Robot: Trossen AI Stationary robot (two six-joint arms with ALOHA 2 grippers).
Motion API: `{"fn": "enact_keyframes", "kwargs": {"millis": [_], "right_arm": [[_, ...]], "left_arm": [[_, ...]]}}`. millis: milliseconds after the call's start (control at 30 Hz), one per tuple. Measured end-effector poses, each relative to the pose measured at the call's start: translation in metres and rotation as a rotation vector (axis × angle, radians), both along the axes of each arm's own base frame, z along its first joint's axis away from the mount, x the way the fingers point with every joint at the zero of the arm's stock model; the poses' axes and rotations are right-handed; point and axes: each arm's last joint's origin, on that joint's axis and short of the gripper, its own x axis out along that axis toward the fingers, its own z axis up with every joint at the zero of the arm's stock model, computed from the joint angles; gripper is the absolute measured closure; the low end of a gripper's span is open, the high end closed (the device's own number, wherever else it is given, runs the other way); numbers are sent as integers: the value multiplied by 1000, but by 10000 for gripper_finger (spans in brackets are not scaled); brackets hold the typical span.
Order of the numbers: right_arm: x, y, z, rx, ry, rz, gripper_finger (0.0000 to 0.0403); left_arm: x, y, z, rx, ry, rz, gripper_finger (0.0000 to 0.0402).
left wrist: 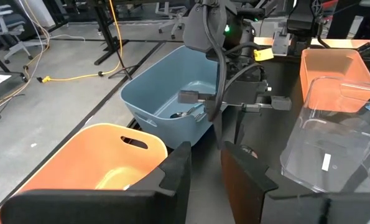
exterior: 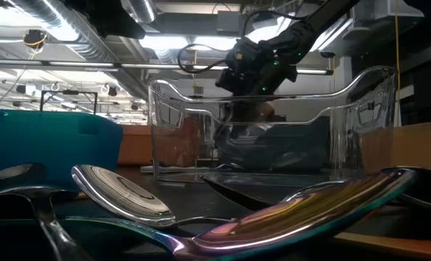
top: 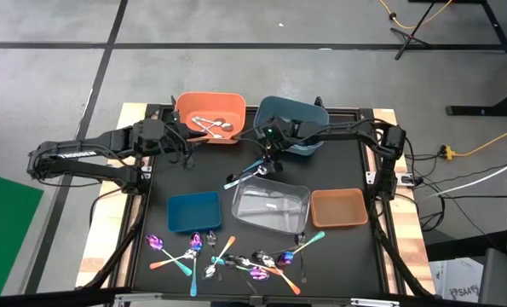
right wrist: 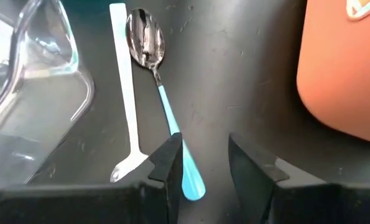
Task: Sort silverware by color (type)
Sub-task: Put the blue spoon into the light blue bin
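About ten spoons and forks [top: 227, 260] are lying scattered along the desk's [top: 338, 170] near edge. Behind them three trays are sitting in a row: a blue tray [top: 193, 211], a clear tray [top: 270, 207] and a brown tray [top: 338, 208]. Farther back, a teal-handled spoon [right wrist: 157, 74] and a white utensil [right wrist: 126, 93] are lying side by side under the right gripper [right wrist: 200, 165], its fingers standing apart and holding nothing. The left gripper [left wrist: 203, 171], fingers also parted and empty, is hovering by the orange bin [top: 209, 116], which is holding a few silver pieces, beside the blue bin [top: 294, 117].
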Motion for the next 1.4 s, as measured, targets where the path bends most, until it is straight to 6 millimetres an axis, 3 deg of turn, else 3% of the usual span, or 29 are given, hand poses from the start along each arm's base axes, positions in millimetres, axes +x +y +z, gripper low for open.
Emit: {"fn": "enact_keyframes", "kwargs": {"millis": [500,867,1400], "right_arm": [[0,3,0,71,-18,61,285],[5,-1,-27,19,44,43,285],[8,-2,-29,-1,24,47,285]], "left_arm": [[0,0,0,0,0,0,319],[0,0,0,0,0,0,319],[0,0,0,0,0,1,319]]}}
